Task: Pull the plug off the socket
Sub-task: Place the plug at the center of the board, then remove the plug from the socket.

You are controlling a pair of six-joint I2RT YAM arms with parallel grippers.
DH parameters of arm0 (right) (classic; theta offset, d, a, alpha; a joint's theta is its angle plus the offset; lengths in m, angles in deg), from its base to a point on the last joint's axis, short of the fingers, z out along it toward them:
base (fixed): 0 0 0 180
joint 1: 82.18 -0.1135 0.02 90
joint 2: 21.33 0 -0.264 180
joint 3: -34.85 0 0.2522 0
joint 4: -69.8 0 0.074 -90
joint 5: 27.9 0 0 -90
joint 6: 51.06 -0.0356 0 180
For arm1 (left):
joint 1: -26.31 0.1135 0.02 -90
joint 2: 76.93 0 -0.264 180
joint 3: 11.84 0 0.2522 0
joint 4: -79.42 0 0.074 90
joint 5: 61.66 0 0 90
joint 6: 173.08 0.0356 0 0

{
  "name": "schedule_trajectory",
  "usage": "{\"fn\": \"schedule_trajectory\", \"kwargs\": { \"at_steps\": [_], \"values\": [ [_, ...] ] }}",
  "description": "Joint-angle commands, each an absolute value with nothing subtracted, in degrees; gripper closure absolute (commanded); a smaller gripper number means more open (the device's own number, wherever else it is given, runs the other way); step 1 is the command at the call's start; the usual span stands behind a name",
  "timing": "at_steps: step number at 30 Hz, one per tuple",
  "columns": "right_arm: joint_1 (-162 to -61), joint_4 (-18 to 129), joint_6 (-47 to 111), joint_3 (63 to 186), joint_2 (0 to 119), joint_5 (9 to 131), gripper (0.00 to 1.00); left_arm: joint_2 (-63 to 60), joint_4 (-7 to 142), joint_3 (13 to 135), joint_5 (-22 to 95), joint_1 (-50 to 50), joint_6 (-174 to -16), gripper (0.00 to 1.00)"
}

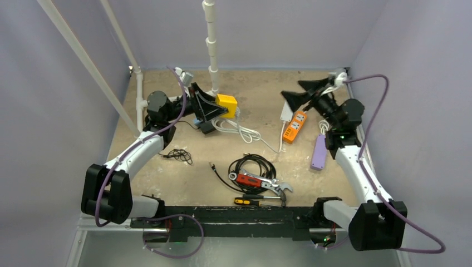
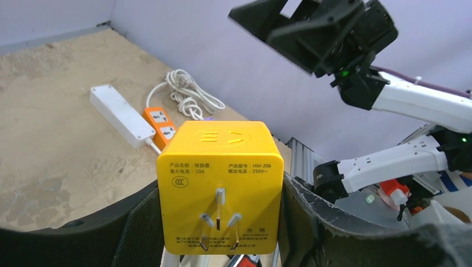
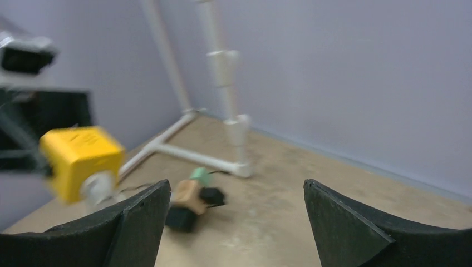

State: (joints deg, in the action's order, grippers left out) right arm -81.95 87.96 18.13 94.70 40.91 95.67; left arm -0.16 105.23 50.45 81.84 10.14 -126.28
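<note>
- Clamped in left end effector (image 1: 214,108): yellow plastic cube adapter (image 2: 220,189).
- Wide and empty, well apart on the cube's right: right end effector (image 1: 292,92).
- Needs reaching leftward, likely.

You are getting a bare patch of table (image 1: 259,93) between the adapter (image 1: 228,104) and the right gripper (image 1: 290,88), open for a pass along the back. The white post (image 1: 211,50) is standing just behind the adapter, and the left gripper (image 1: 216,108) is covering its left side. In front of it a white cord (image 1: 242,132) is lying coiled. The white strip (image 1: 286,113) and orange strip (image 1: 295,127) are lying under the right gripper. Nearer you, a black cable (image 1: 253,165), wrench (image 1: 260,181) and screwdriver (image 1: 247,201) are crowding the middle.
</note>
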Motion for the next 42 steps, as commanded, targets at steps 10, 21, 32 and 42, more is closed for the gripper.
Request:
{"fn": "schedule_trajectory", "kwargs": {
  "at_steps": [10, 21, 32, 42],
  "values": [
    [-100.22, 118.01, 12.30, 83.10, 44.82, 118.34, 0.10, -6.07, 111.53, 49.95, 88.54, 11.89, -123.36, 1.00],
    [-105.23, 150.53, -5.16, 77.65, 60.37, 121.45, 0.23, -5.94, 111.24, 47.31, 86.88, 8.48, -121.62, 1.00],
    [-107.05, 149.09, -4.23, 78.07, 63.57, 117.57, 0.32, -4.83, 107.59, 47.54, 86.35, 4.04, -118.32, 1.00],
    [-108.76, 139.03, 3.04, 78.86, 59.64, 113.53, 0.48, -4.59, 105.40, 47.94, 86.14, 1.74, -116.49, 1.00]
  ]
}}
